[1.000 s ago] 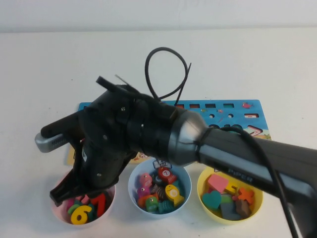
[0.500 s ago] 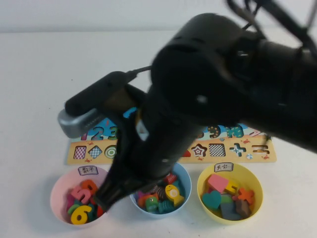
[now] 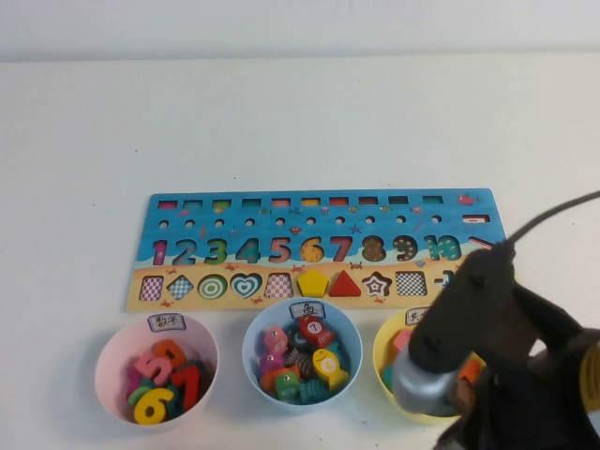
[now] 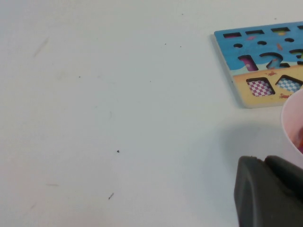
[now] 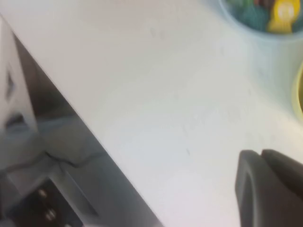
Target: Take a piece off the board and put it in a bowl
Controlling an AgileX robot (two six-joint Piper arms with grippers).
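Small red numeral-7 block (image 3: pixel 190 382) sits in the pale pink plastic bowl (image 3: pixel 111 349). Right claw (image 5: pixel 263 187), raised near the round yellow plastic bowl (image 3: pixel 382 349), is well clear of it. Left claw (image 4: pixel 265 187) hangs beside the pink bowl. Both claws are shut and empty.

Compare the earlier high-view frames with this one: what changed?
The right end effector, over the pale pink round bowl a second ago, pulled back to the near right table edge. The small flat red numeral 7 block stays in that bowl. The left end effector is beside it. The long blue puzzle board is unmoved.
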